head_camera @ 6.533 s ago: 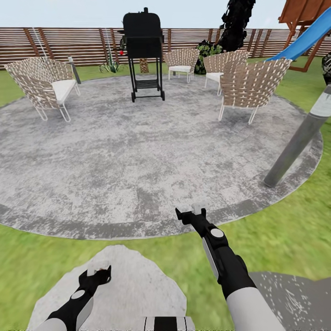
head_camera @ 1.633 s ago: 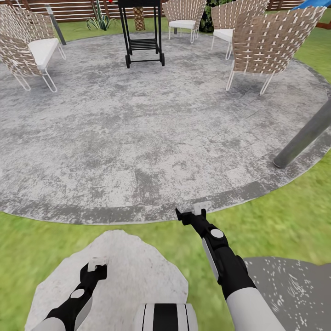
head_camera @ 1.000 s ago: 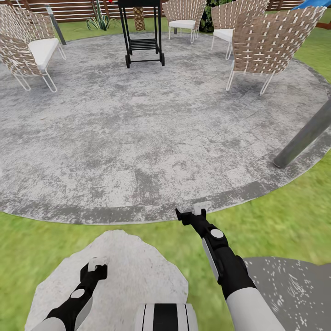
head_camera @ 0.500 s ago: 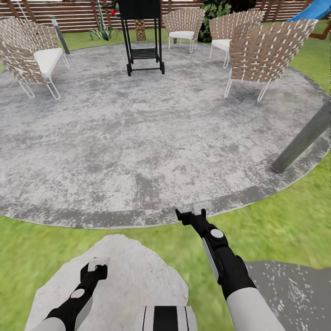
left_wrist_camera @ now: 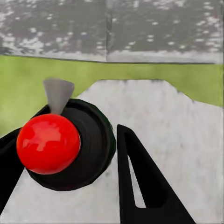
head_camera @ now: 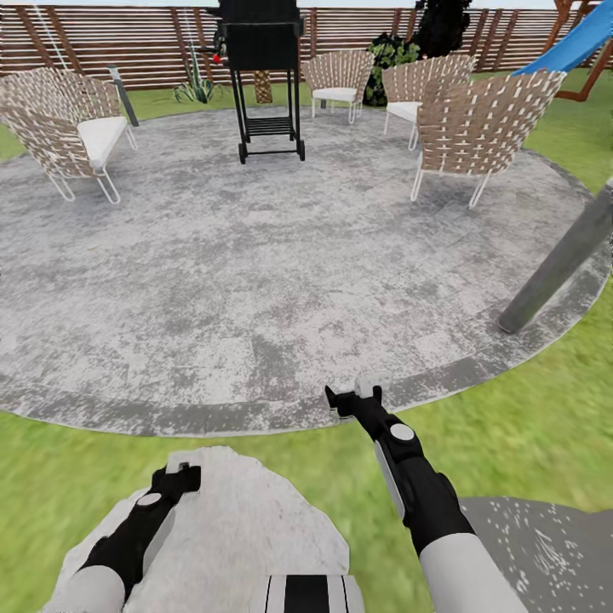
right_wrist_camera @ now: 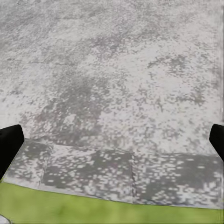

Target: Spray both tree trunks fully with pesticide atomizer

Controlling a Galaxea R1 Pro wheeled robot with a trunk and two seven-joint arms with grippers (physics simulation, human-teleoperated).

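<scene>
1. Grey mottled paving [head_camera: 255,281] sits lower in your head view than half a second ago: the camera has tilted up, so more of the slat fence [head_camera: 111,47] and the top of the black grill [head_camera: 264,77] now show; the things themselves have not moved.
2. Your left gripper [head_camera: 180,473] is a little higher over the pale stepping stone [head_camera: 255,528] than before. In the left wrist view its dark fingers [left_wrist_camera: 140,182] stand parted, with a red ball on a black disc [left_wrist_camera: 49,143] between them.
3. Your right gripper [head_camera: 356,393] hangs at the paving's rim as before; in the right wrist view its fingertips [right_wrist_camera: 9,144] stand wide apart, holding nothing.
4. Wicker chairs [head_camera: 477,136] ring the paving; three carry white cushions [head_camera: 100,136].
5. One leaning grey lamp post [head_camera: 558,264] meets the ground at the paving's right edge. The atomizer is in my left gripper.
</scene>
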